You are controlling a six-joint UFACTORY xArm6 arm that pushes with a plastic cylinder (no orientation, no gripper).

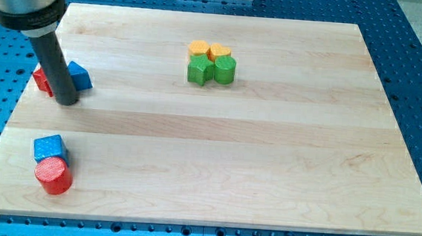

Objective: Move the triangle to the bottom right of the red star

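A red star block [42,80] sits near the board's left edge, mostly hidden behind my rod. A blue triangle block [79,76] lies just to its right, touching or nearly touching it. My tip [66,101] rests on the board just below and between the two, with the rod rising up to the view's top left and covering part of both blocks.
A blue cube [49,148] and a red cylinder [53,176] sit together at the lower left. A cluster at top centre holds an orange block [199,49], a yellow block [218,52], a green star [199,70] and a green cylinder [225,70]. The wooden board [268,152] lies on a blue perforated table.
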